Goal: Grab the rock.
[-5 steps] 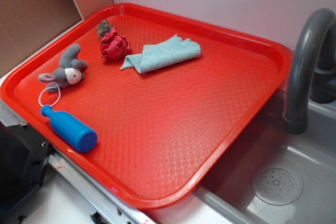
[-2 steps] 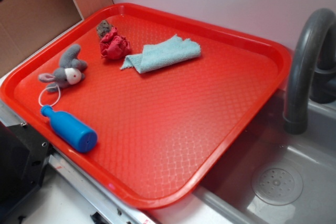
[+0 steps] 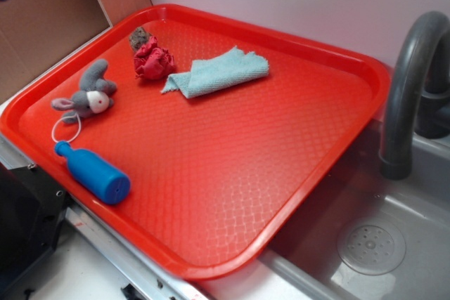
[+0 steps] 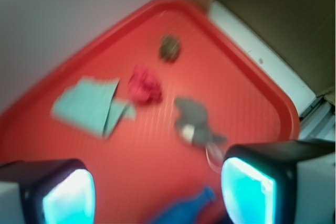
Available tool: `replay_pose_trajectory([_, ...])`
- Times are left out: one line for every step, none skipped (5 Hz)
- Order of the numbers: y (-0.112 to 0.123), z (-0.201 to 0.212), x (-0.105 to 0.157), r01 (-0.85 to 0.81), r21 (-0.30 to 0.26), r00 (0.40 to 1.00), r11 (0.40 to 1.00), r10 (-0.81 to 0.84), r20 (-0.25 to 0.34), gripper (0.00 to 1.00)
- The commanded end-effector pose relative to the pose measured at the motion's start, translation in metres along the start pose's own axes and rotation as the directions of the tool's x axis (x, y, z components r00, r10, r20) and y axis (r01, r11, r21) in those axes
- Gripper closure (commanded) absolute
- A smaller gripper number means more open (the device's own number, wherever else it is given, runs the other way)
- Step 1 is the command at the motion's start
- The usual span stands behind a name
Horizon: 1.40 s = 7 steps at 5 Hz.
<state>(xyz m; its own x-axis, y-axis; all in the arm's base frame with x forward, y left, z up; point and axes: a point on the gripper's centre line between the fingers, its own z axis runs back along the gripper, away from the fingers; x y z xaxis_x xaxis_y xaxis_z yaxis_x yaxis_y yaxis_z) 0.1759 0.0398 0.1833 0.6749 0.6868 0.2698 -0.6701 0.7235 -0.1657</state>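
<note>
The rock [image 3: 138, 36] is seen in the far corner of the red tray [image 3: 330, 142], a small gap away from the red cloth ball [image 3: 153, 60]. A light blue folded cloth [image 3: 219, 72] lies beside the ball. Nearer the front edge, a grey plush mouse [image 3: 88, 93] and a blue bottle [image 3: 95, 173] are placed. The gripper [image 4: 157, 190] is held high above the tray, wide open and empty.

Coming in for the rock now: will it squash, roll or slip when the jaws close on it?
The rock looks rough and angular, so it is probably rigid and unlikely to roll far. Its uneven faces may let it twist or pop out of the open gripper. It sits close to the red cloth ball near the tray corner, so a nudge may shift both.
</note>
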Motion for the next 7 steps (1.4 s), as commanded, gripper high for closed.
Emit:
replay_pose_trajectory([0.007, -0.049, 0.071, -0.25, 0.062, 0.948, 0.966, 0.231, 0.22, 0.0])
replay_pose_trajectory([0.01, -0.074, 0.092, -0.325, 0.097, 0.919, 0.941, 0.29, 0.267, 0.0])
replay_pose_trajectory([0.014, -0.102, 0.106, -0.35, 0.131, 0.912, 0.927, 0.306, 0.272, 0.0])
replay_pose_trajectory([0.017, -0.125, 0.106, -0.37, 0.19, 0.906, 0.909, 0.309, 0.288, 0.0])
replay_pose_trajectory([0.023, -0.15, 0.115, -0.366, 0.219, 0.915, 0.905, 0.305, 0.265, 0.0])
replay_pose_trajectory([0.028, -0.17, 0.113, -0.37, 0.238, 0.917, 0.898, 0.313, 0.246, 0.0])
replay_pose_trajectory([0.028, -0.183, 0.113, -0.351, 0.267, 0.927, 0.898, 0.294, 0.232, 0.0])
